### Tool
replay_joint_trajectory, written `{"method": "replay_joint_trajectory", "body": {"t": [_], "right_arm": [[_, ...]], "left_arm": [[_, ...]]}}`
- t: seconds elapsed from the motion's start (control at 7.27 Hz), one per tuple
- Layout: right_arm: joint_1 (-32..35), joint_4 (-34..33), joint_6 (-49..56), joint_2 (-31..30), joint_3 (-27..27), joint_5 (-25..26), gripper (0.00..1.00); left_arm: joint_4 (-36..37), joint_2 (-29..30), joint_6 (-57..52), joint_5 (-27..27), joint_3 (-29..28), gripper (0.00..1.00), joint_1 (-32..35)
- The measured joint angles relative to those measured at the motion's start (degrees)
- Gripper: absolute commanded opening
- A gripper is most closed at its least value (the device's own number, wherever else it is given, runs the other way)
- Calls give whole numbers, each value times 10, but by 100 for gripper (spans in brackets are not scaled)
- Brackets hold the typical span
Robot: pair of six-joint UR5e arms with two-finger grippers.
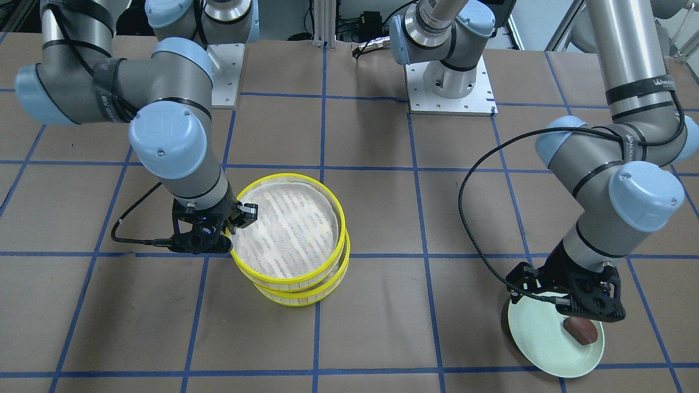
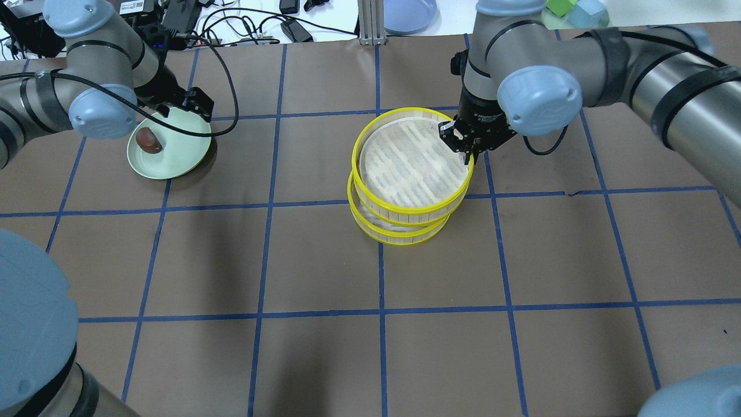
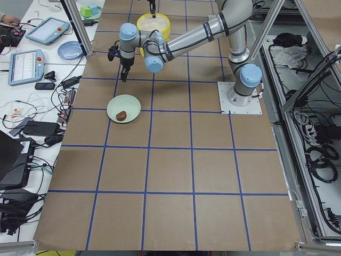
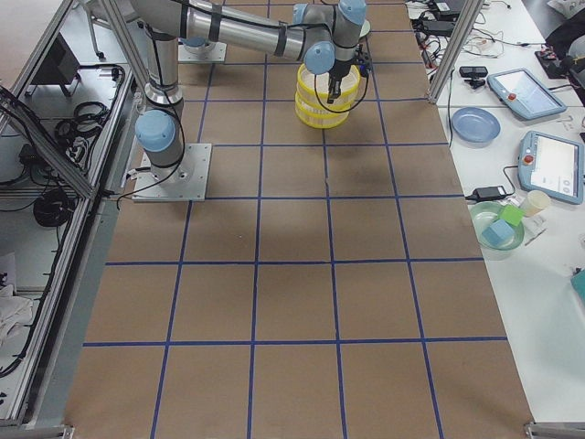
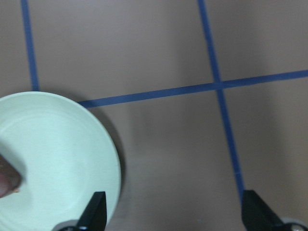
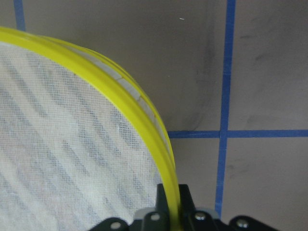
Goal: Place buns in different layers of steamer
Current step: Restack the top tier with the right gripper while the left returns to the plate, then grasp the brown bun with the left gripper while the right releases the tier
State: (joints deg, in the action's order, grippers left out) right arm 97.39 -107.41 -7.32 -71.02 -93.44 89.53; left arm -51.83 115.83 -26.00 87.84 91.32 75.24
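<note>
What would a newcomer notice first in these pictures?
Near the table's middle, the yellow-rimmed upper tray is offset over the lower tray, with the right gripper shut on its rim. On the robot's left, a brown bun lies on a green plate, with the open left gripper over its edge.

A: Where do the wide views sit?
B: One looks steeply down from across the table (image 1: 382, 327), facing the robot's bases. The overhead one looks forward from behind its shoulders. Both share the stacked steamer layers (image 1: 289, 229) and the green plate (image 1: 540, 338).
A: And the side ones?
B: High and far, one at each table end, looking along it; both catch the stack.
A: The wrists?
B: Very close, pointing straight down: left over the plate's edge, right against the upper layer (image 6: 120, 91) at its yellow rim.
</note>
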Motion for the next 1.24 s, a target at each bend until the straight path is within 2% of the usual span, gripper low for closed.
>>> {"method": "replay_joint_trajectory", "body": {"t": [0.41, 0.83, 0.96, 1.1, 1.24], "right_arm": [[9, -35, -6, 12, -21, 14, 3], [11, -62, -8, 19, -23, 11, 3], [13, -65, -8, 20, -26, 12, 3], [14, -68, -8, 21, -33, 13, 4], [14, -71, -8, 20, -37, 14, 24]], "left_arm": [[60, 61, -113, 9, -5, 100, -49], [80, 96, -210, 5, -22, 97, -83], [81, 102, -227, 4, -24, 75, -86], [82, 107, -234, 2, -25, 22, -87], [82, 111, -238, 1, -26, 0, -88]]}}
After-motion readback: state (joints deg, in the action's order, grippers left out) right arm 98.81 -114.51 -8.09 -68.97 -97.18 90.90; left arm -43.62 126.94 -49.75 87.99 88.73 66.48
